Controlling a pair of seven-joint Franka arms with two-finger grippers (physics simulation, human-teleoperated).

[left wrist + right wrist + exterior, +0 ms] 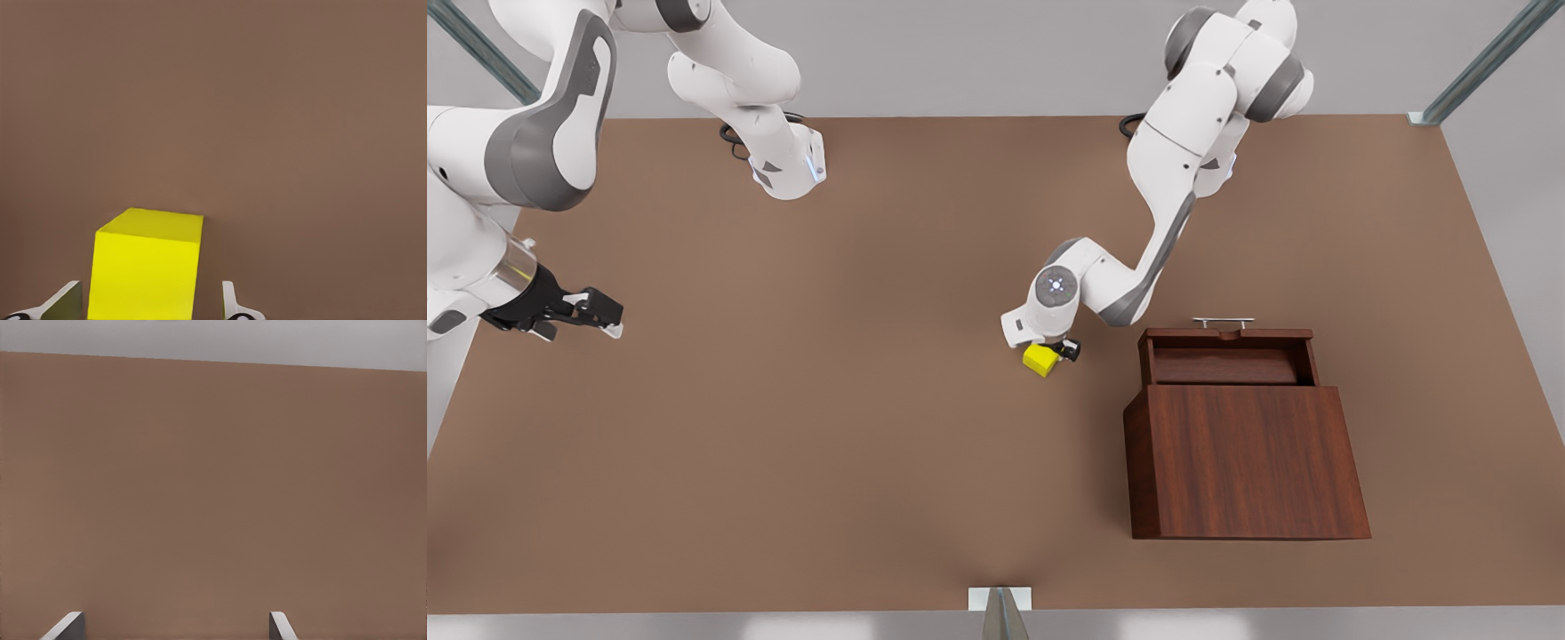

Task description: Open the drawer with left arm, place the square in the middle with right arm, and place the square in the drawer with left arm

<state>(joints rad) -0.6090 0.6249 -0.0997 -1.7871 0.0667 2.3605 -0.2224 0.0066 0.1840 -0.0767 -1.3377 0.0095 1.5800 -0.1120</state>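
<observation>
Over by the cabinet [1245, 462], the drawer [1232, 356] stands pulled out, nothing in it. Left gripper [1060, 350] straddles the yellow cube [1040, 359] on the table [783, 400], fingers [230, 303] spread, not touching. Right gripper [591, 311] waits apart, open.

In the front view you find a white bracket [1000, 597] at 6 o'clock. One grey metal strut [480, 49] stands at 10 o'clock, a second strut [1485, 62] at 2 o'clock. A black cable [732, 138] loops at 11 o'clock.

Brown tabletop [783, 462], grey surround [978, 53]
</observation>
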